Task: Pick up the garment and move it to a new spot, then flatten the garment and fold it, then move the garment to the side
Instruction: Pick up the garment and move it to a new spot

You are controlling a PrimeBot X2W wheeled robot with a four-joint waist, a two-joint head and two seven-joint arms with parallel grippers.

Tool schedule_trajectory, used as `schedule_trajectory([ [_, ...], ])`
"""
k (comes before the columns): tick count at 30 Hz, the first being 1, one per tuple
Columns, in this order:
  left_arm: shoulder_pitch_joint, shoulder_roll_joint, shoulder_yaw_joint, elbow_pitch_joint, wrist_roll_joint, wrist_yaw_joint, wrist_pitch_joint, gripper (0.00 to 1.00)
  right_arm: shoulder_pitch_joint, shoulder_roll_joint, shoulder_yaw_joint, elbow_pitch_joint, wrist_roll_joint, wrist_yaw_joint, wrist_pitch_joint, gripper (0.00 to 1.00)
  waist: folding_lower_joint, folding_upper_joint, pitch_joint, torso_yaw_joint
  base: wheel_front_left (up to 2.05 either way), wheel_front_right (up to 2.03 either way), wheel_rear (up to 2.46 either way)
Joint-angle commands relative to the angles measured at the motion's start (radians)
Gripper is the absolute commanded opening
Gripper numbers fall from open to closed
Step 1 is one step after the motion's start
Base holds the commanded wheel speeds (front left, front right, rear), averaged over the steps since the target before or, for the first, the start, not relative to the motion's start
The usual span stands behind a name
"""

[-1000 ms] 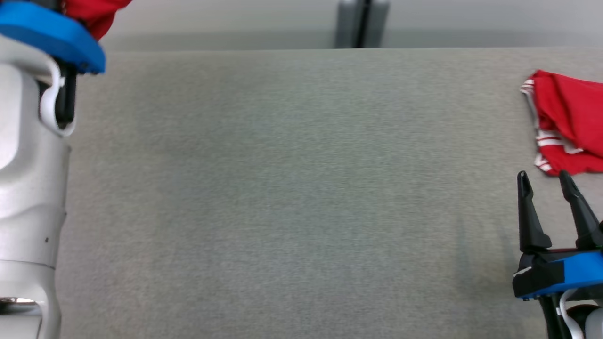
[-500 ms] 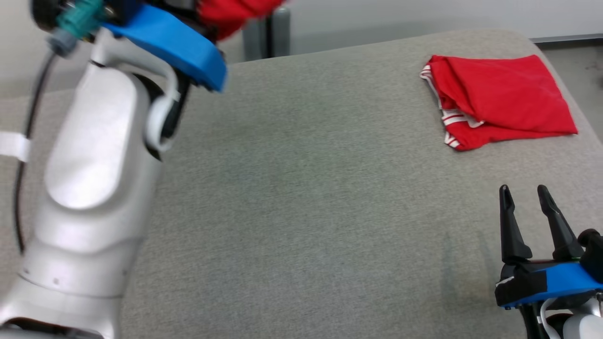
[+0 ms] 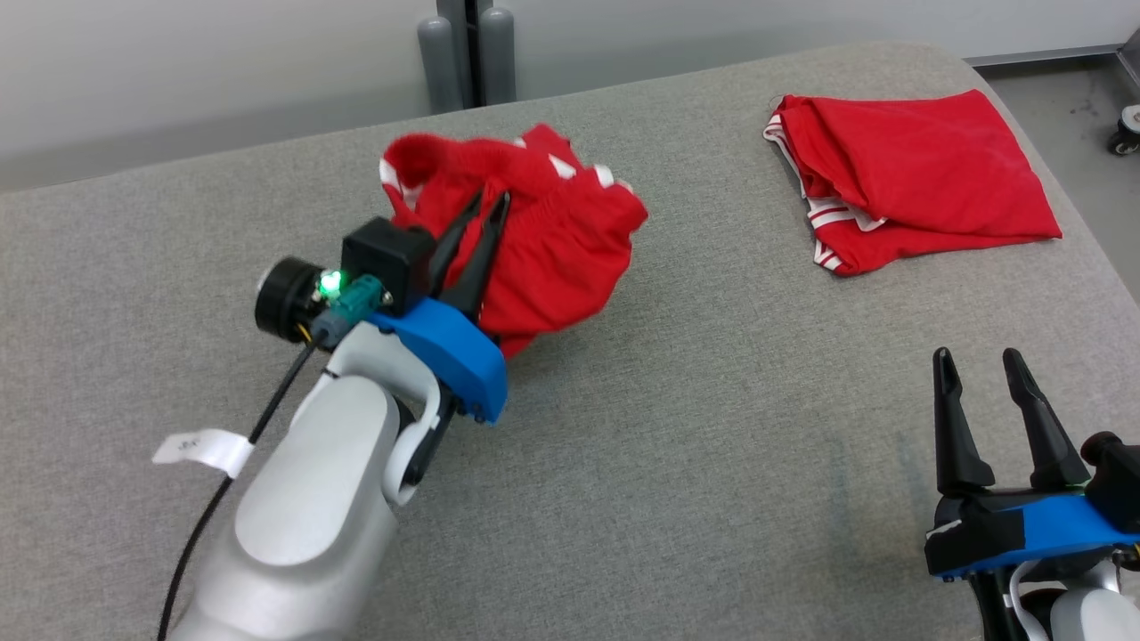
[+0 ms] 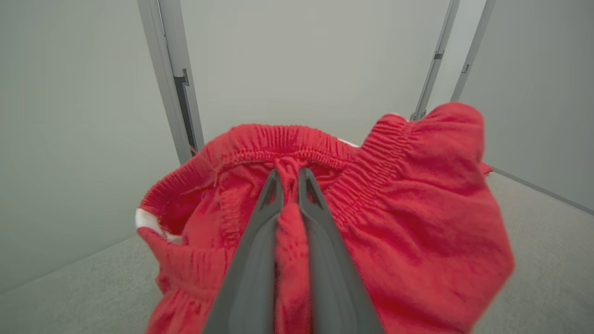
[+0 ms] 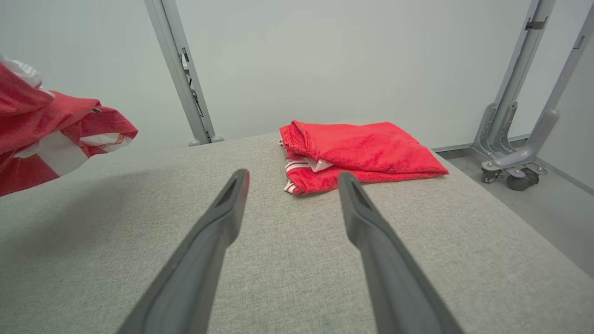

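Between the fingertips of the left pincer (image 3: 490, 209), as the head camera shows it, a bunch of red shorts (image 3: 561, 258) is clamped. The bunch seems to hang just clear of the grey table (image 3: 712, 427), and the jaws stand almost together on the cloth. Well off to that pincer's right, near the far corner, lies a folded garment (image 3: 926, 169), also red. The right pincer (image 3: 975, 361) is spread wide and empty, low over the table, with the folded garment beyond its tips.

From the left wrist, the fingers pinch a fold just under the gathered elastic waistband (image 4: 287, 141), and the rest billows out on either side. I judge the shorts light, soft and limp, likely to sag and crumple wherever they are unsupported. The waistband looks the firmest place to take hold, best at its two ends for spreading flat.

From the right wrist, the held shorts hang up to the left of the open fingers and apart from them, and the folded garment lies straight ahead. Count: two red garments, two pincers, one table.
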Motion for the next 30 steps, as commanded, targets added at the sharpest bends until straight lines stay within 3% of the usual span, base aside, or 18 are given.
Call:
schedule_trajectory([
  [1, 0.028, -0.007, -0.008, 0.015, -0.006, 0.003, -0.01, 0.0, -0.006, 0.001, 0.001, 0.004, 0.003, 0.0, -0.004, 1.0, 0.0001, 0.0, 0.002, 0.002, 0.0, 0.0, 0.0],
  [6, 0.1, -0.027, -0.043, 0.088, 0.0, 0.011, -0.045, 0.0, -0.005, 0.001, 0.003, 0.011, 0.005, 0.0, -0.006, 1.0, 0.0001, 0.0, 0.004, 0.017, 0.0, 0.0, 0.0],
  [7, 0.108, -0.033, -0.05, 0.103, 0.004, 0.014, -0.053, 0.05, -0.006, 0.001, 0.002, 0.013, 0.004, 0.0, -0.005, 1.0, 0.0001, 0.0, 0.004, 0.02, 0.0, 0.0, 0.0],
  [8, 0.112, -0.037, -0.055, 0.116, 0.008, 0.019, -0.062, 0.42, -0.009, 0.001, 0.004, 0.014, 0.002, 0.0, -0.005, 1.0, 0.0001, 0.0, 0.004, 0.023, 0.0, 0.0, 0.0],
  [9, 0.114, -0.041, -0.06, 0.129, 0.013, 0.022, -0.072, 1.0, -0.012, 0.001, 0.006, 0.013, -0.001, 0.0, -0.003, 1.0, 0.0001, 0.0, 0.002, 0.026, 0.0, 0.0, 0.0],
  [18, 0.104, -0.044, -0.027, 0.135, 0.0, 0.064, -0.188, 1.0, 0.013, 0.001, 0.012, 0.014, -0.012, 0.0, 0.005, 1.0, 0.0001, 0.0, -0.046, 0.084, 0.0, 0.0, 0.0],
  [30, 0.249, 0.053, 0.131, -0.067, -0.013, 0.157, -0.22, 1.0, 0.043, 0.001, 0.007, -0.004, -0.02, 0.0, 0.024, 1.0, 0.0001, 0.0, -0.109, 0.197, 0.0, 0.0, 0.0],
])
